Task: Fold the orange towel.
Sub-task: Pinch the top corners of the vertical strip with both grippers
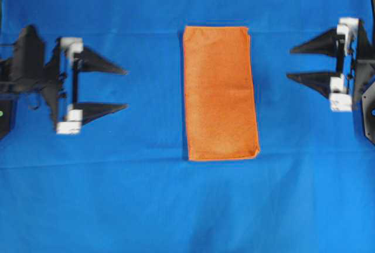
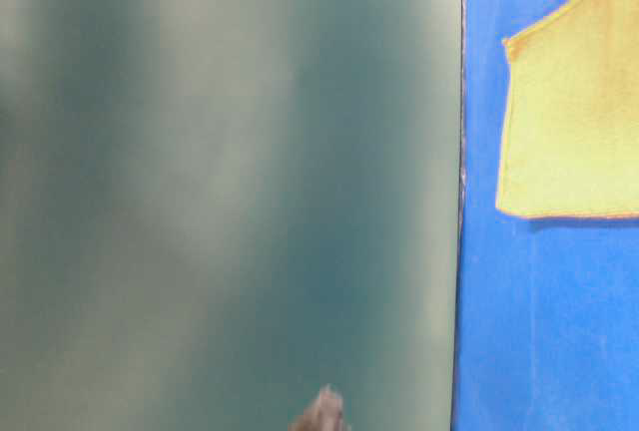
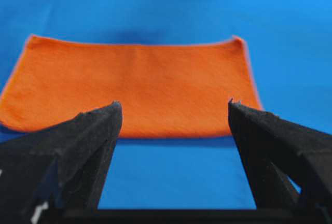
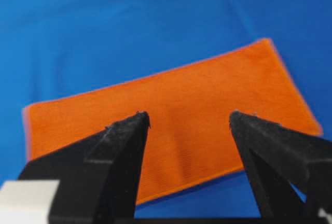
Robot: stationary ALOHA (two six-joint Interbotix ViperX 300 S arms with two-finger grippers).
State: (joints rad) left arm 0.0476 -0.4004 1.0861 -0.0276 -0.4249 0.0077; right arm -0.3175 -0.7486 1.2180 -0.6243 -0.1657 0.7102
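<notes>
Orange towel lies flat mid-table on the blue cloth, a tall narrow rectangle in the overhead view, long edges running top to bottom. Along its right long edge and bottom-right corner a second hem peeks out, so it looks already doubled once, though I can't be sure from these views. Left gripper sits well apart to the left of the towel, jaws spread wide, nothing between them; the left wrist cam shows both fingers framing the towel's near long edge w/ the tips overlapping the fabric in view. Right gripper is likewise well clear on the right, jaws fully apart & empty; in the right wrist cam its tips sit in front of the towel from a skewed angle. Table-level view is mostly blocked by a blurred grey-green surface; only one towel end shows at its right, washed out to yellow. Step in hand, as I read it: between folds, or at the end of the job w/ both arms standing off. If another fold is wanted, next move probably needs each gripper to come down on a corner at one short end, pinch both layers together, lift just enough to clear, carry to the opposite short end & release w/ hems aligned. Risk: catching only the top layer would undo the existing fold.
</notes>
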